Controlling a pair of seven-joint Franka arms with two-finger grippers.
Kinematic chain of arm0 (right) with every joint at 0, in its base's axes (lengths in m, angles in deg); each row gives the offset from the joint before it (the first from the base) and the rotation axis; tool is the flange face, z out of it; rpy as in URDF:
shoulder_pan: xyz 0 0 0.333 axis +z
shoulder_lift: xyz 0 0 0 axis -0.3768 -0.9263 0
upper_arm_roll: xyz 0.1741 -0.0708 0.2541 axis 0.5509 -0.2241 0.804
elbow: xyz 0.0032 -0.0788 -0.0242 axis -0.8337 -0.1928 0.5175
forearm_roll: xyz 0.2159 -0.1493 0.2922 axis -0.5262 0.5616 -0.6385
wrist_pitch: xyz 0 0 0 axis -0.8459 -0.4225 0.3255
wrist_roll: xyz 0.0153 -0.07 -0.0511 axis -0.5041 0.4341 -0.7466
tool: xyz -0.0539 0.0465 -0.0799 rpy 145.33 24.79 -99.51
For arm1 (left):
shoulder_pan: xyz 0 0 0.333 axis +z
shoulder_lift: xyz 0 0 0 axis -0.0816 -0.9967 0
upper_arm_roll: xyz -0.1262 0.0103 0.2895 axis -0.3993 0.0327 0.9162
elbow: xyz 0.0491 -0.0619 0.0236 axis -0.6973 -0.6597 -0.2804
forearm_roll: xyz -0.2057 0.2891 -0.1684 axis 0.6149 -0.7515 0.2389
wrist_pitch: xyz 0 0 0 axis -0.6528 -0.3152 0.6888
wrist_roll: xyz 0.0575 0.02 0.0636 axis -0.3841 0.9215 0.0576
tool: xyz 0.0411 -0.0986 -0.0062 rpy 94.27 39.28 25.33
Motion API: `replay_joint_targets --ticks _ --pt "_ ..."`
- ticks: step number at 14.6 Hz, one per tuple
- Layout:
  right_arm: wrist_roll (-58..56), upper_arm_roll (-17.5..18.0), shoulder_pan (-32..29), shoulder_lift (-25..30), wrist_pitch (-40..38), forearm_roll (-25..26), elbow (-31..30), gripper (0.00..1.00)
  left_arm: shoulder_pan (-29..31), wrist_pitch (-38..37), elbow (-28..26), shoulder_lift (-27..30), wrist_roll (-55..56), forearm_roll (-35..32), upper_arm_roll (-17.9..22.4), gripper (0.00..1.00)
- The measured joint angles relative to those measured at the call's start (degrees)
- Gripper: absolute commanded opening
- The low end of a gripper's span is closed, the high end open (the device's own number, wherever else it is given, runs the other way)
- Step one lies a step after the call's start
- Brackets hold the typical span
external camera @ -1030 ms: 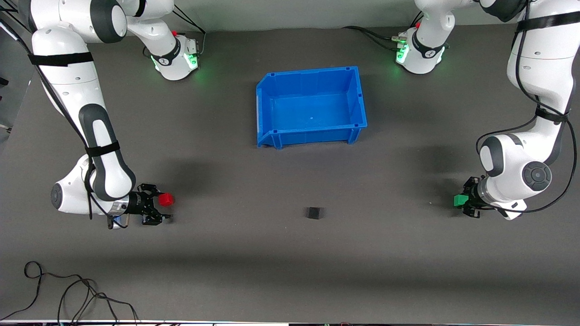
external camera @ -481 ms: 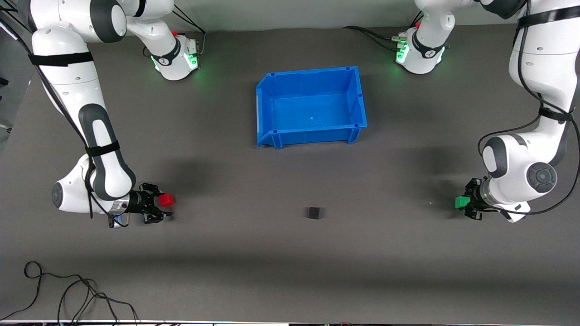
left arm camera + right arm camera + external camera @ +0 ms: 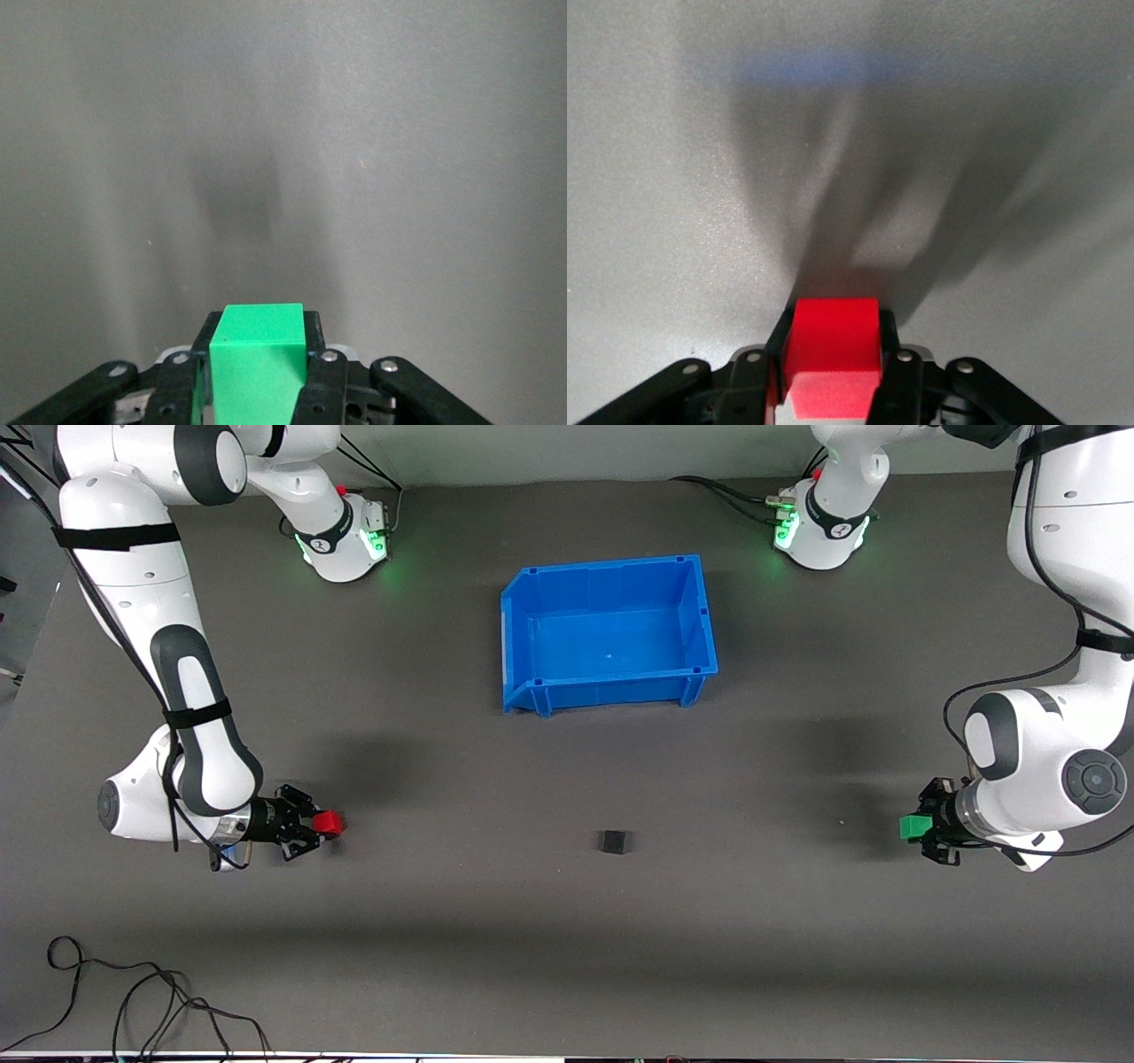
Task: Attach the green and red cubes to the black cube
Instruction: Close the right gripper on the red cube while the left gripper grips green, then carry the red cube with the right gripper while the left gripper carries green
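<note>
The black cube (image 3: 613,841) lies alone on the dark table, nearer the front camera than the blue bin. At the right arm's end of the table my right gripper (image 3: 324,825) is shut on the red cube (image 3: 330,823), which fills the space between its black fingers (image 3: 895,376) as the red cube (image 3: 833,354) in the right wrist view. Toward the left arm's end my left gripper (image 3: 916,829) is shut on the green cube (image 3: 910,827). The green cube (image 3: 258,354) sits squarely between the fingers (image 3: 324,376) in the left wrist view, above bare table.
A blue bin (image 3: 609,682) stands open in the middle of the table, farther from the front camera than the black cube. Loose black cables (image 3: 133,1001) lie near the table's front edge at the right arm's end.
The right gripper's fingers have closed onto the red cube. The left arm has drawn outward toward its end of the table, carrying the green cube with it.
</note>
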Motion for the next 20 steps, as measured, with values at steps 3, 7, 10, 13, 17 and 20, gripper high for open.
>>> replay_joint_targets --ticks 3,7,10,13,17,20 --pt "0.0 0.0 0.0 0.4 0.1 -0.1 0.2 0.0 -1.1 -0.2 1.0 0.0 5.0 0.0 -1.4 0.0" --pt "3.1 0.1 1.2 1.3 0.1 -0.6 2.5 0.0 -1.5 -0.2 2.5 -0.2 10.7 0.0 -3.9 0.0" --pt "10.3 0.2 4.9 1.4 0.2 -1.4 5.8 0.0 -2.5 -0.3 3.3 -1.0 13.5 0.0 -4.6 0.0" --pt "17.3 0.3 9.7 0.0 0.8 -3.2 9.9 0.0 -4.6 -0.3 3.5 -2.4 16.1 0.1 -5.0 0.0" --pt "23.6 0.3 13.0 -3.8 1.8 -4.4 15.2 0.0 -9.4 -0.3 6.9 -5.8 22.7 0.0 -5.9 0.0" --pt "29.5 0.4 15.8 -7.1 3.7 -4.5 19.4 0.0 -14.6 -0.2 9.7 -8.2 24.9 0.0 -6.0 0.0"
